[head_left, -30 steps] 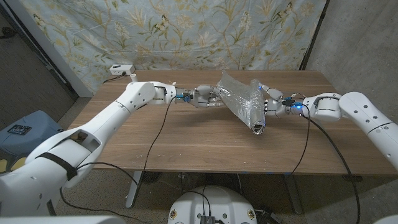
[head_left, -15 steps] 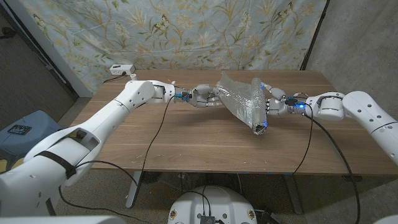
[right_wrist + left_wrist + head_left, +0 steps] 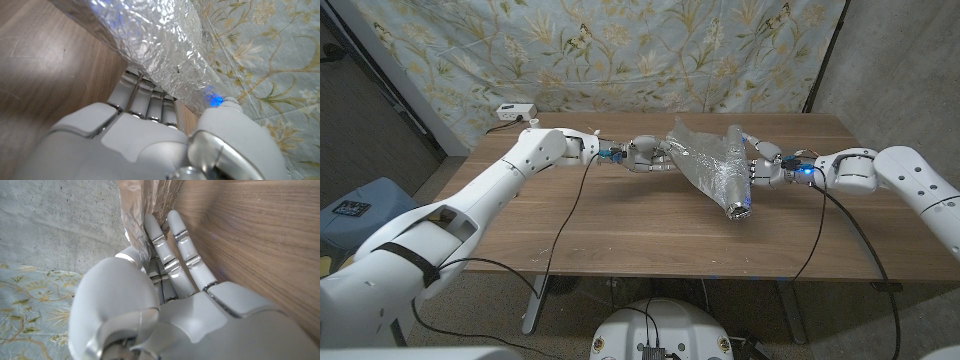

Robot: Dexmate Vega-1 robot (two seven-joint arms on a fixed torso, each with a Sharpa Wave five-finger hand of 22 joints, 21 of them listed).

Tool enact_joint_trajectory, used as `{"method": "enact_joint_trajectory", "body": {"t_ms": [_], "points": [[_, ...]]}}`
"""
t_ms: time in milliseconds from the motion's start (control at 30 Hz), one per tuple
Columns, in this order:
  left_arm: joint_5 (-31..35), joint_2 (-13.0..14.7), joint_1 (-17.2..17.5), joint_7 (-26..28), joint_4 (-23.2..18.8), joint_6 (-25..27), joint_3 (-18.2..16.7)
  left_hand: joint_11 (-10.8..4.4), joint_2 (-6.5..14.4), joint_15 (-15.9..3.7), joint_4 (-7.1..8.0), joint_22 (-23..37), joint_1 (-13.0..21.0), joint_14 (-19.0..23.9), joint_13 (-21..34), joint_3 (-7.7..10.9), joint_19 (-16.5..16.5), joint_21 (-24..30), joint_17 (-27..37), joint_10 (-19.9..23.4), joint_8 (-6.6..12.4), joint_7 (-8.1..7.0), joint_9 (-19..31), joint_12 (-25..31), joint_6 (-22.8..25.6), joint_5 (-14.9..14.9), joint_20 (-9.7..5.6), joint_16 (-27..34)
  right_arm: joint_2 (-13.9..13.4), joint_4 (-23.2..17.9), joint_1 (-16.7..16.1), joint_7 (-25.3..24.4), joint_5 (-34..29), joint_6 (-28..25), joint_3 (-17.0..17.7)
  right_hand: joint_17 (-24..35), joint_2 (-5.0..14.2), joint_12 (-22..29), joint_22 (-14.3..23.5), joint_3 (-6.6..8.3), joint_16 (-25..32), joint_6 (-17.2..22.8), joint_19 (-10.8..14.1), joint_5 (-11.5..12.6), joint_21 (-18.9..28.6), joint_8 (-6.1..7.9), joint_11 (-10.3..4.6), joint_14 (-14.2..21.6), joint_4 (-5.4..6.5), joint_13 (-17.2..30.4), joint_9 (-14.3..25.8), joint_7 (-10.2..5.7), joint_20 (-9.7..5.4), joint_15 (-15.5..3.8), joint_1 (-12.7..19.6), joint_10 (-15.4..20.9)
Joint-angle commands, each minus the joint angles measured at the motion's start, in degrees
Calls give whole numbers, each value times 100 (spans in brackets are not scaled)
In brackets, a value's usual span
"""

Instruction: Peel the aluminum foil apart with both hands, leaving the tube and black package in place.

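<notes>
A crinkled sheet of aluminum foil (image 3: 712, 163) is stretched above the table's middle back, with a dark opening (image 3: 739, 210) at its near end. What the foil wraps is hidden. My left hand (image 3: 648, 153) pinches the foil's left edge (image 3: 137, 215) between thumb and fingers. My right hand (image 3: 761, 164) grips the foil's right edge (image 3: 165, 45), the thumb over the sheet and the fingers under it. The foil spans between both hands.
The wooden table (image 3: 620, 215) has bare surface in front of the foil. A white power strip (image 3: 516, 110) sits at the back left corner. A floral cloth (image 3: 620, 50) hangs behind the table. A blue bin (image 3: 360, 210) stands at the left.
The foil's right flap has been drawn out further to the right and the sheet looks wider and flatter. The left hand has stayed in place.
</notes>
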Motion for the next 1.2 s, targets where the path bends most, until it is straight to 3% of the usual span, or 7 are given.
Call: {"method": "enact_joint_trajectory", "body": {"t_ms": [33, 667, 1200], "points": [[-134, 16, 65, 73, -12, 52, -99, -149, 0, 16, 13, -3, 69, 48, 14, 1, 0, 53, 27, 115, -26, 53, 39, 18, 83, -38, -15, -14, -76, 54, 91, -132, 106, -213, -53, 6, 6, 19, 19, -27, 30, -31, 85, 40, -22, 14, 32, 41, 31, 20, 18, 229, -1, 45, -40, 0], [-205, -9, 118, 115, 72, -10, -168, -139, -1, 6, 12, -10, 85, 65, 44, 2, -17, 134, 62, 114, -54, 53, 118, 28, 93, -53, -19, -39, -148, 292, 430, -365, 302, -691, -244, -6, 58, 36, 17, -80, 57, -34, 236, 120, -24, 36, 61, 110, 82, 44, 13, 232, -30, 39, -93, 48], [-128, 58, 66, 113, 47, -13, -144, -138, -11, -1, 20, -16, 83, 75, 39, -2, -38, 197, 73, 121, -74, 42, 181, 19, 114, -63, -28, -71, -175, 304, 419, -257, 270, -678, -205, -9, 87, 63, 15, -126, 73, -2, 274, 179, -61, 58, 54, 150, 114, 59, 9, 233, -35, 18, -125, 110]]}}
